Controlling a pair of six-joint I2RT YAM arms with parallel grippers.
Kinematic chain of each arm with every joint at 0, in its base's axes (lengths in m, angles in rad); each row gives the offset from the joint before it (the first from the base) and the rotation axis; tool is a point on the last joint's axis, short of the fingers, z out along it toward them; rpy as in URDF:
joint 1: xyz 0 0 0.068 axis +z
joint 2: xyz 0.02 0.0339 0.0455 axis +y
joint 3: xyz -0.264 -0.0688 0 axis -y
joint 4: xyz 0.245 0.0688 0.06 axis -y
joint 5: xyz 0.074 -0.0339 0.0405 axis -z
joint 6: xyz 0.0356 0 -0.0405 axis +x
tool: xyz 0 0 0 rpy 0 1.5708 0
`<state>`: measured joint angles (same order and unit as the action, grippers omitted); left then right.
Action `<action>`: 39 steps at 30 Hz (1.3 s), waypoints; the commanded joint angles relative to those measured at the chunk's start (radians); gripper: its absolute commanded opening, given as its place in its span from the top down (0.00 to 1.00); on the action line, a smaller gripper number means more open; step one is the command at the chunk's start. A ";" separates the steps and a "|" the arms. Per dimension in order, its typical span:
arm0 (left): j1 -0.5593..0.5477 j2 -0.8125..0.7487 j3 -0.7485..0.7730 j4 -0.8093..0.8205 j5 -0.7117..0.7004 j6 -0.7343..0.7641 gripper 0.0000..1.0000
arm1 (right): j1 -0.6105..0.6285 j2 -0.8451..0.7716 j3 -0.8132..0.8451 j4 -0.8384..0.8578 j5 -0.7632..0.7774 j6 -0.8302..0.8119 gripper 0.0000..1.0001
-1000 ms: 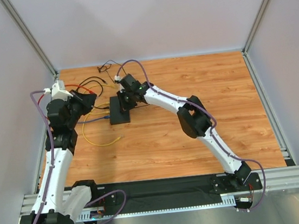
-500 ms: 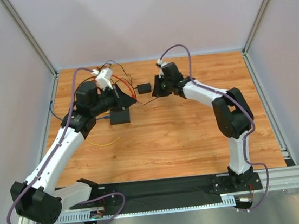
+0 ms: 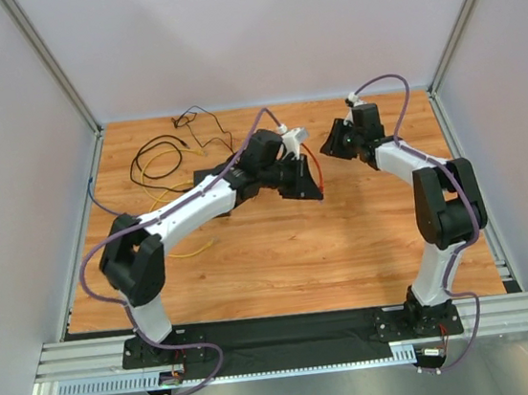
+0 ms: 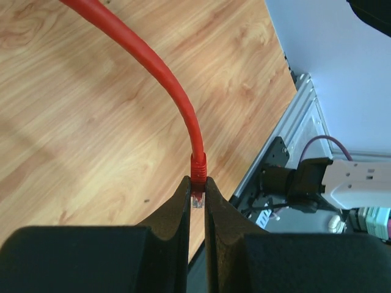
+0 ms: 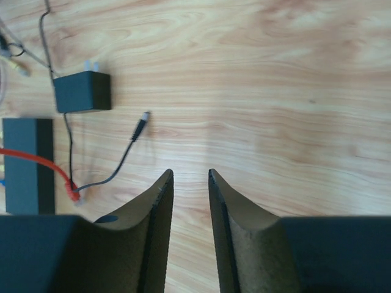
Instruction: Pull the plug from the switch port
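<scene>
Left gripper (image 4: 197, 196) pinched tight on red cable's plug (image 4: 198, 174), cable (image 4: 153, 67) arcs away ahead of the jaws; right gripper (image 5: 190, 177) part-open, holding nothing, switch (image 5: 24, 165) off to its left

- My right gripper (image 5: 189, 174) hangs over bare wood, jaws parted, nothing between them.
- Far left I see the switch (image 5: 24, 165); a red cable (image 5: 36, 160) crosses it, its plug (image 5: 74, 196) clear of the box's edge.
- Near the switch sits a black adapter (image 5: 82, 91), its wire tip (image 5: 142, 122) lying loose.
</scene>
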<state>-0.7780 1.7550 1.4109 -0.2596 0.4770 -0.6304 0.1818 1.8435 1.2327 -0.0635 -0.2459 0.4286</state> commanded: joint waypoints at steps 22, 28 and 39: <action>0.100 -0.136 -0.105 0.046 -0.018 0.061 0.42 | -0.050 -0.083 0.066 -0.142 0.172 -0.028 0.59; 0.356 -0.414 -0.374 0.111 -0.050 -0.018 0.40 | 0.183 0.009 0.203 -0.200 0.218 -0.054 0.58; 0.700 -0.565 -0.667 0.279 -0.123 -0.264 0.43 | 0.527 0.358 0.693 -0.355 0.244 -0.149 0.62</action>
<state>-0.0940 1.1908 0.7578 -0.0731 0.3702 -0.8238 0.6708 2.1242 1.8023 -0.3389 -0.0330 0.3344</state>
